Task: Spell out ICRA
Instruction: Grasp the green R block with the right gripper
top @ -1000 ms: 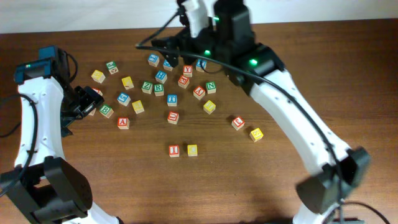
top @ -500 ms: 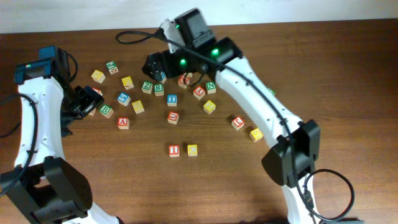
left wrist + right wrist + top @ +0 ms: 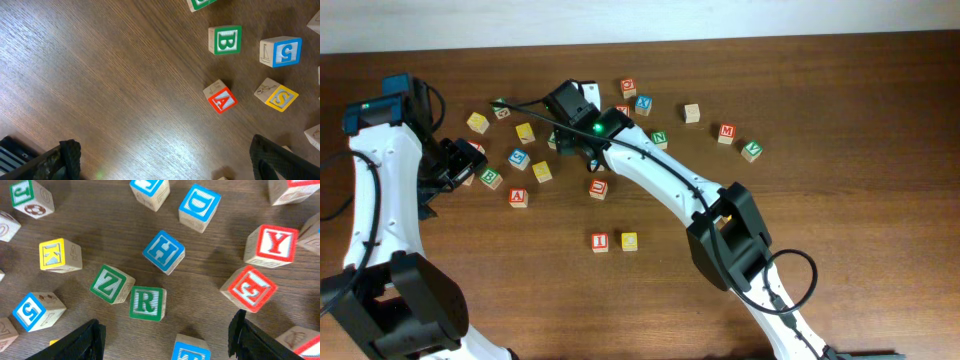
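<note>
**LOWERED FOR THE THIRD LETTER**

Reaches much lower than a second ago, forearm stretched long and low across the table. Carries the right gripper nose-down, jaws spread wide and empty, lined up on green R, which touches green Z. Judged light, rigid, smooth wood: best pinched square on two free opposite faces. Already side by side: red I, yellow C. Loose below the left gripper, likewise agape: red A.

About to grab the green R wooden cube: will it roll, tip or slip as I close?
The green R wooden cube looks rigid and sits flat, so it probably won't roll or tip. Small wood, likely light. The green Z cube crowds its corner and will likely get nudged.
</note>
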Robot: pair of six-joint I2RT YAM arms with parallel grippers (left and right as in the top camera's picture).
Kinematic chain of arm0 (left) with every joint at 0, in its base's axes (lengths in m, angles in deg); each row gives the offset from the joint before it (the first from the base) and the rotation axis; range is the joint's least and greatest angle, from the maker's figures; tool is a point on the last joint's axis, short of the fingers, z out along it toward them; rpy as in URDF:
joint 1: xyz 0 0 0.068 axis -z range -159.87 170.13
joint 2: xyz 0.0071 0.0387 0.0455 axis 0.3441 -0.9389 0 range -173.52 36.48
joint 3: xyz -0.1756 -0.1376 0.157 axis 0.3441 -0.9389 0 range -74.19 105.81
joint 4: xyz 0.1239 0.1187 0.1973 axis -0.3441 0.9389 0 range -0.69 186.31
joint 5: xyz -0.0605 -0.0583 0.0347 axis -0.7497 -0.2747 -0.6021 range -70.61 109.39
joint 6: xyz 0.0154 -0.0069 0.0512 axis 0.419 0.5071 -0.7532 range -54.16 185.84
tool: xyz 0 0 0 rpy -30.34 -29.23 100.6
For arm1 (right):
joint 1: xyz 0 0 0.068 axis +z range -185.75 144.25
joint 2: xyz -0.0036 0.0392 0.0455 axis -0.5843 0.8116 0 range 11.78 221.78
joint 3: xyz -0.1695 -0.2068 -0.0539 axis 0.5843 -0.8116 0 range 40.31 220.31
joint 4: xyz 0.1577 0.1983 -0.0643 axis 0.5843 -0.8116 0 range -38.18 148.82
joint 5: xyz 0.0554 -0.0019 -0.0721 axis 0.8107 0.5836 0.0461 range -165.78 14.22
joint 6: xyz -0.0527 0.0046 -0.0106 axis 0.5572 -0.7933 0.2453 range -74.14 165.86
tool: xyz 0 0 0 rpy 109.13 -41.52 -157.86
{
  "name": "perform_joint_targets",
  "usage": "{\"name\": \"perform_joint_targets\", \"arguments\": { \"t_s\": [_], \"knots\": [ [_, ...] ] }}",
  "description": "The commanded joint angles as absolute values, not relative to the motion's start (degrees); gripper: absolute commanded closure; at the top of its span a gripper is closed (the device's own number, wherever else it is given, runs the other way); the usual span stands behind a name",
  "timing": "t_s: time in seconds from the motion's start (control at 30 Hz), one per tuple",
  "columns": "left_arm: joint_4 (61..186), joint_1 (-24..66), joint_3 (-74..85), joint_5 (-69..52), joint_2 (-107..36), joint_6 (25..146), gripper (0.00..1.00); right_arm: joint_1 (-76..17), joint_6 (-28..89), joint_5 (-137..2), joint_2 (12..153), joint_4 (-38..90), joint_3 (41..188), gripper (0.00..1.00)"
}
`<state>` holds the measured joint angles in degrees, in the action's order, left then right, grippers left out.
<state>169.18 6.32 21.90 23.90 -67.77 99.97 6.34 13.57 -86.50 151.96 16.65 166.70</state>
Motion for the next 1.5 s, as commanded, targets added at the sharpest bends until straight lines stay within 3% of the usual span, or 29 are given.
{"name": "perform_joint_targets", "arguments": {
  "t_s": [0.0, 0.5, 0.7, 0.73, 0.8, 0.87, 1.07, 1.2, 1.47],
  "knots": [
    [169.3, 6.1, 22.1, 24.4, -66.7, 100.6, 0.01, 6.8, 15.9, -83.7, 154.8, 18.4, 167.5, 0.27],
    [169.3, 6.1, 22.1, 24.4, -66.7, 100.6, 0.01, 7.0, 18.4, -84.0, 160.3, 24.9, 167.5, 0.36],
    [169.3, 6.1, 22.1, 24.4, -66.7, 100.6, 0.01, 6.9, 18.4, -90.7, 160.4, 25.0, 167.5, 0.40],
    [169.3, 6.1, 22.1, 24.4, -66.7, 100.6, 0.01, 6.9, 18.4, -90.6, 160.4, 25.0, 167.5, 0.41],
    [169.3, 6.1, 22.1, 24.4, -66.7, 100.6, 0.01, 7.0, 18.4, -90.6, 160.4, 25.0, 167.5, 0.54],
    [169.3, 6.1, 22.1, 24.4, -66.7, 100.6, 0.01, 7.0, 18.4, -89.8, 160.4, 25.0, 167.5, 0.57],
    [169.3, 6.1, 22.1, 24.4, -66.7, 100.6, 0.01, 6.9, 18.4, -88.5, 160.4, 24.8, 167.5, 0.59],
    [169.3, 6.1, 22.1, 24.4, -66.7, 100.6, 0.01, 6.9, 18.7, -88.5, 160.2, 24.8, 167.5, 0.69],
    [169.3, 6.1, 22.1, 24.4, -66.7, 100.6, 0.01, 6.9, 21.7, -90.3, 155.5, 20.8, 170.8, 0.71]
  ]
}}
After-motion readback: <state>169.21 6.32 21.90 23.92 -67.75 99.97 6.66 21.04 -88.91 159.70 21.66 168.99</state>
